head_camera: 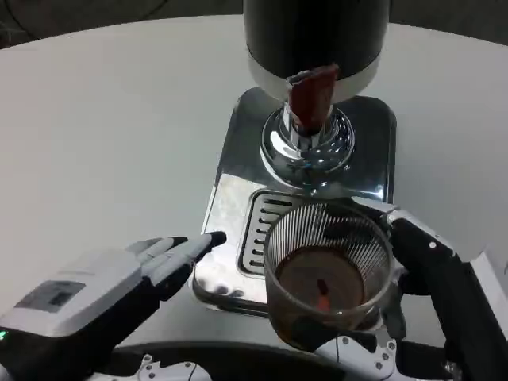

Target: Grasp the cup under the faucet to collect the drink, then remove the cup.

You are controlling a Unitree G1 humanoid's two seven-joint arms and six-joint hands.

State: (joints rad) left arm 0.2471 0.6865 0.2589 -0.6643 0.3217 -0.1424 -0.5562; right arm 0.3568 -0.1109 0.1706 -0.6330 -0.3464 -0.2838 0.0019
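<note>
A clear ribbed cup (329,270) with dark drink in its bottom sits over the near edge of the dispenser's steel drip tray (230,206). My right hand (421,274) grips the cup from its right side, black fingers wrapped around its wall and base. The faucet with its red lever (311,97) and chrome spout (308,147) stands farther back, above the tray. My left hand (119,282) hovers over the table left of the tray, its fingers stretched toward the tray's edge, holding nothing.
The dispenser's black body (316,36) rises at the top centre. The slotted grate (262,230) lies behind the cup's left side. White table (103,135) stretches wide to the left and far right.
</note>
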